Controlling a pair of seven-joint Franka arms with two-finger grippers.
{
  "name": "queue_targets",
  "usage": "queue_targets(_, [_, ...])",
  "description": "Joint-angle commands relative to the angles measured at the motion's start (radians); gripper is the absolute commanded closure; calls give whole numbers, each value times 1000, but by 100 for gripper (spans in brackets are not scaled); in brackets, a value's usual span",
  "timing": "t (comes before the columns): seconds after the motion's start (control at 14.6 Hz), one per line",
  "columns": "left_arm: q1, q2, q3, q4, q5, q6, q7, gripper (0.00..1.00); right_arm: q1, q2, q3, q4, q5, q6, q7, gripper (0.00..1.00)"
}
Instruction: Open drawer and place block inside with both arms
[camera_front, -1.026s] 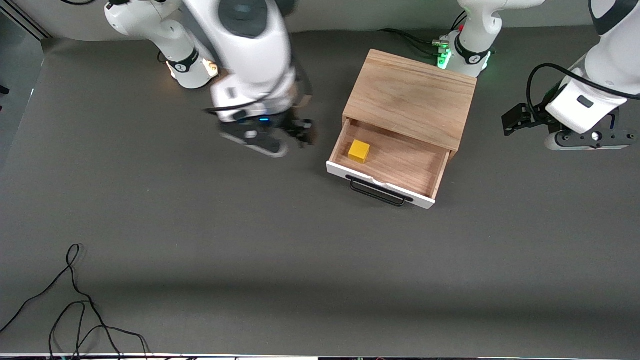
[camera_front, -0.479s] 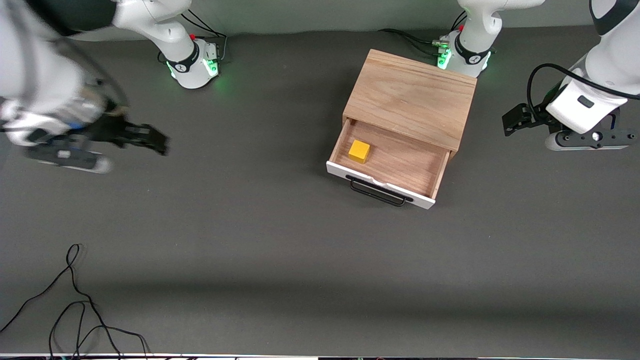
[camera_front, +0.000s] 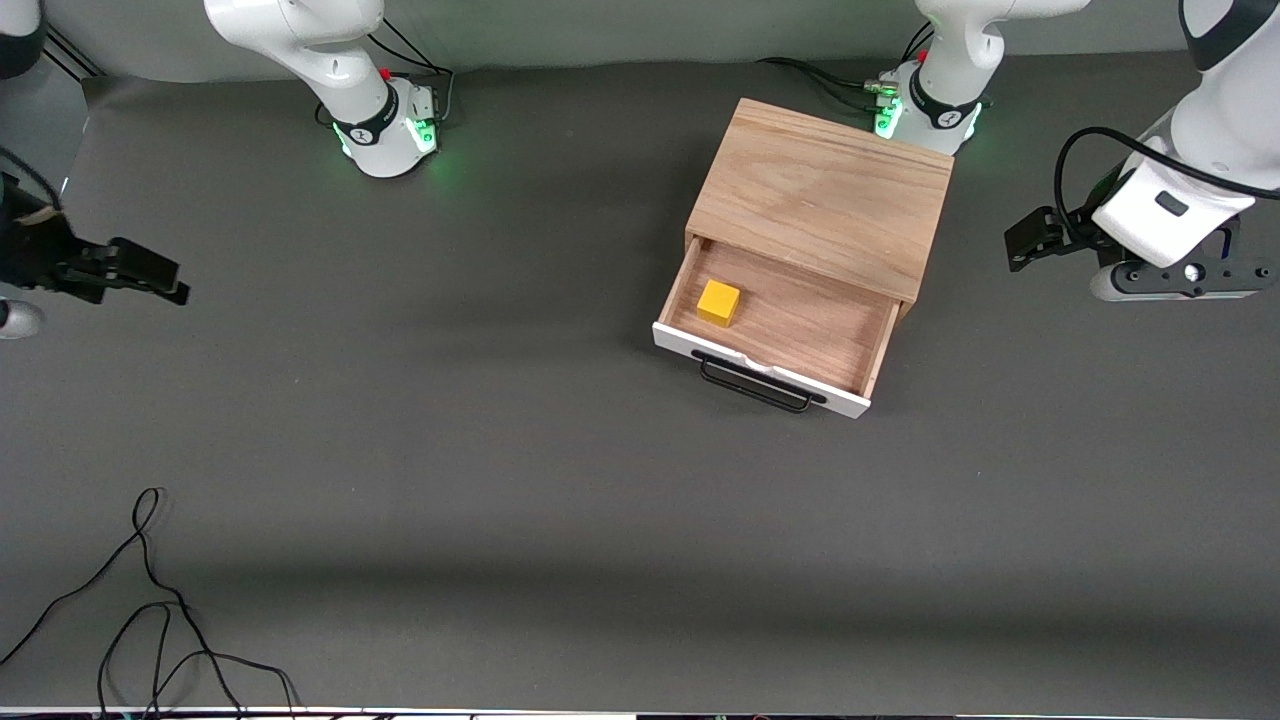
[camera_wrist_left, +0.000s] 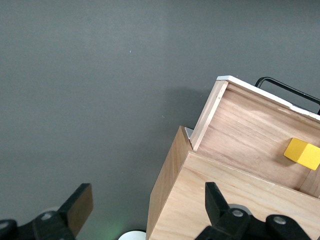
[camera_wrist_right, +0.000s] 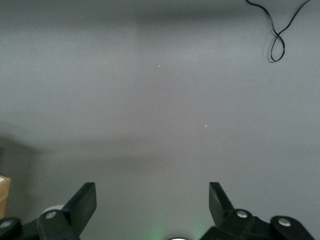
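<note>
The oak-coloured wooden box (camera_front: 825, 190) stands near the left arm's base. Its drawer (camera_front: 800, 325) is pulled open, with the white front panel (camera_front: 680, 343) and black bar handle (camera_front: 755, 388) toward the front camera. The yellow block (camera_front: 718, 302) lies inside the drawer, in the corner toward the right arm's end. The left wrist view shows the box (camera_wrist_left: 225, 200), the drawer (camera_wrist_left: 250, 125) and the block (camera_wrist_left: 302, 153). My left gripper (camera_front: 1022, 245) (camera_wrist_left: 147, 195) is open and empty, beside the box. My right gripper (camera_front: 160, 280) (camera_wrist_right: 151, 192) is open and empty over bare table at its end.
A loose black cable (camera_front: 150, 590) lies near the front camera at the right arm's end; it also shows in the right wrist view (camera_wrist_right: 275, 37). The green-lit bases (camera_front: 385, 130) (camera_front: 930, 105) stand along the back edge.
My right arm has swung away from beside the drawer to the right arm's end of the table. The left arm, the drawer and the block have not moved.
</note>
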Motion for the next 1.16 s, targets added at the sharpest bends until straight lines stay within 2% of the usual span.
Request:
queue_targets(0.0, [4,-8,-4,-1,10,-14,12,0,-4,-12,-29,-27,-5,22,-67,0])
queue_targets(0.27, [4,-8,-4,-1,10,-13,12,0,-4,-27,-49,-113,-5,102,-85,0])
queue_targets(1.09, [6,-8,-4,-2,10,-13,12,0,2,-23,-49,-110,-31,106,-90,0])
